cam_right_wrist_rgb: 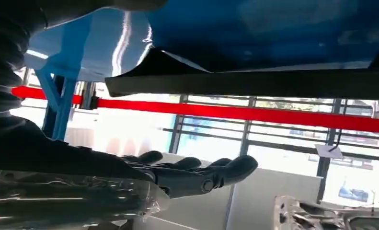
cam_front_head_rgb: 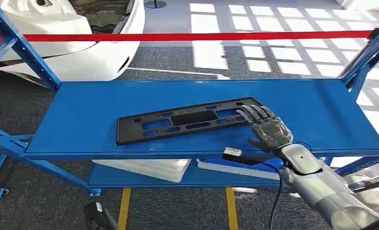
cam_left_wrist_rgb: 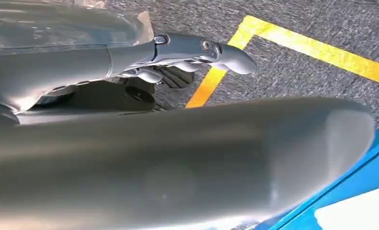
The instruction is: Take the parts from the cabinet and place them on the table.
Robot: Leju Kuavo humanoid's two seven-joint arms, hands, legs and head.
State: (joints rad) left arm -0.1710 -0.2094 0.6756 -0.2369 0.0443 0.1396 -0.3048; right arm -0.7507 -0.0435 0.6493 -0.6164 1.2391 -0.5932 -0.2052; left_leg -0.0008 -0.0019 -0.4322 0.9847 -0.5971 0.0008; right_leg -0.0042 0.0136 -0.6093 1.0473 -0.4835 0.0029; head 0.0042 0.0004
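Observation:
A long black slotted plastic part (cam_front_head_rgb: 187,120) lies flat on the top blue shelf (cam_front_head_rgb: 312,105) of the cabinet. My right hand (cam_front_head_rgb: 266,127) is at the part's right end, fingers spread and reaching over that end; it grips nothing. In the right wrist view the fingers (cam_right_wrist_rgb: 197,172) are stretched out and apart from the part's dark edge (cam_right_wrist_rgb: 254,81). My left hand (cam_left_wrist_rgb: 187,60) hangs low over the grey floor, holding nothing, its fingers loosely extended.
White panels (cam_front_head_rgb: 144,167) lie on the lower shelf. A red barrier tape (cam_front_head_rgb: 187,36) runs behind the cabinet, with a white car body (cam_front_head_rgb: 82,43) beyond it. Blue slanted struts (cam_front_head_rgb: 29,52) frame both ends. Yellow lines (cam_front_head_rgb: 124,206) mark the floor below.

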